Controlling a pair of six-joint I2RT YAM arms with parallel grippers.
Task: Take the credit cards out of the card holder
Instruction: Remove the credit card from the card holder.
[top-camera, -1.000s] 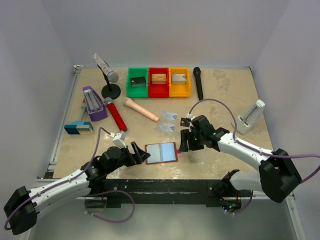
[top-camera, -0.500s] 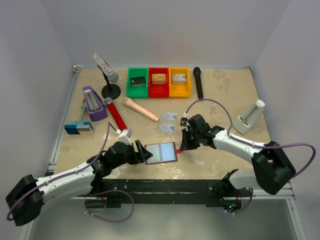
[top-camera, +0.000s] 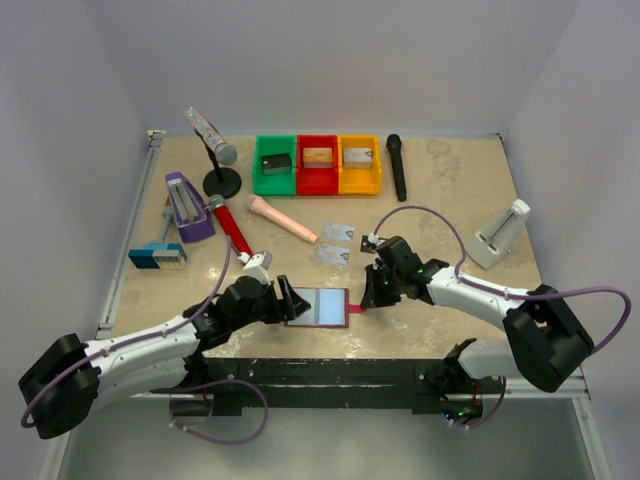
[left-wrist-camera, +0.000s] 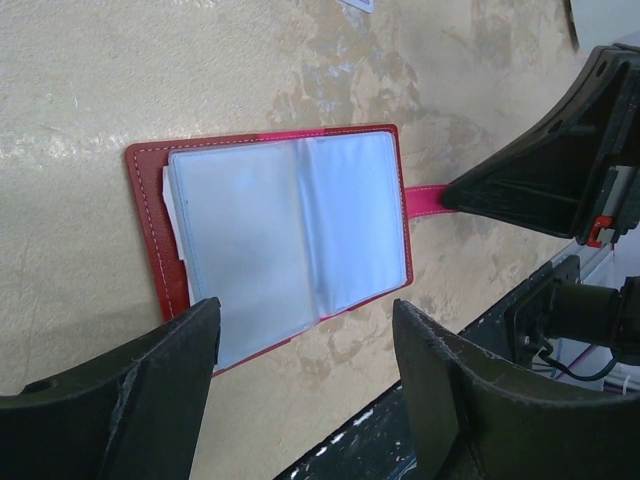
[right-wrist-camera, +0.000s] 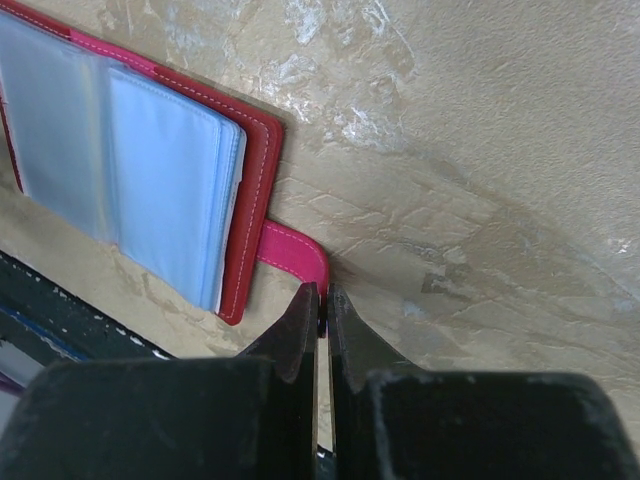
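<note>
Start at the left gripper (top-camera: 288, 302): jaws apart, empty, poised at the left edge of the card holder (top-camera: 320, 308). Find that holder lying open and flat on the table (top-camera: 450, 200) near the front edge, between the two grippers, clear pockets facing up. Bring one finger down along the pocket mouth and slide rather than pinch. Aim for the pale sliver (left-wrist-camera: 170, 205) peeping out at the pockets' left side, possibly a card's edge, though hard to say through the cloudy plastic. Draw outward, away from the spine and low to the table, so that the leaf does not lift. Count three credit cards (top-camera: 338, 232) already out, lying just behind the holder. Move on to the red tab (left-wrist-camera: 422, 198) on the holder's right side, pinched by the right gripper (right-wrist-camera: 320, 298), fingers pressed together on it. Use that pinch as an anchor: pull gently rightward against the left arm's draw, with no twisting and no lifting.

No brand or word legible on the holder or its pockets. Small dark markings on the loose cards, too small to read.
</note>
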